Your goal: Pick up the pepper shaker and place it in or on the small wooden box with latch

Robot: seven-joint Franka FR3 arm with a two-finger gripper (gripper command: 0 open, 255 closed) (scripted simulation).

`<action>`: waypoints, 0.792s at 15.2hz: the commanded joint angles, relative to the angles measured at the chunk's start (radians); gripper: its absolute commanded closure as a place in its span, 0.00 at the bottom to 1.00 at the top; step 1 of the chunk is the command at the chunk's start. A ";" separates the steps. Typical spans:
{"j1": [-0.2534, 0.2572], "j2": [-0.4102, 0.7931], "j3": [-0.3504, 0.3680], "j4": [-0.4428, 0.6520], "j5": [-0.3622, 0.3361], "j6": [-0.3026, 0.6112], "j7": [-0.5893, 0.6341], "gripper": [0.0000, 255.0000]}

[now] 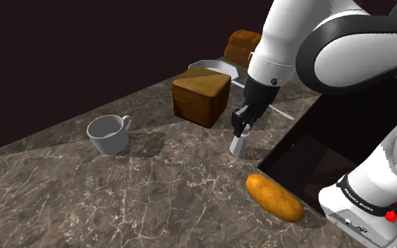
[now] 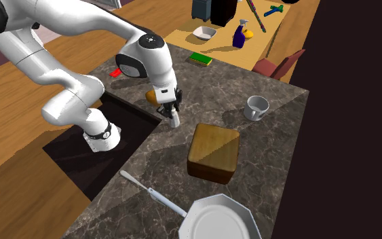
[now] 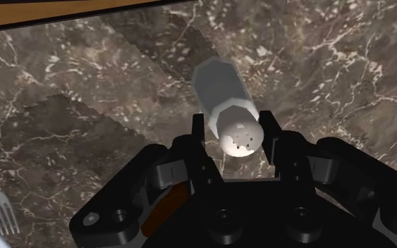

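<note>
Toward the shoulder view's left a grey mug (image 1: 108,134) stands on the counter (image 1: 84,190), then the brown box (image 1: 202,100), then the pale pepper shaker (image 1: 239,145), fingers (image 3: 198,132) either side of its cap. Light, rigid and probably slippery, it seems best held at that faceted neck.

Pepper shaker (image 1: 239,144) (image 2: 174,121) (image 3: 228,106): pale grey-white, faceted body, rounded cap with small holes. It stands upright with the cap between the still-open jaws, base on the dark marbled counter (image 1: 154,190). Small wooden box (image 1: 202,98) (image 2: 214,153): brown, lid closed, flat on the counter near the shaker, not touching it.
</note>
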 commanded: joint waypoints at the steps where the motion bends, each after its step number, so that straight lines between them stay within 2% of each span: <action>1: -0.002 -0.012 -0.008 0.019 -0.006 -0.032 0.001 1.00; 12: -0.010 -0.058 -0.043 0.136 -0.034 -0.194 0.013 1.00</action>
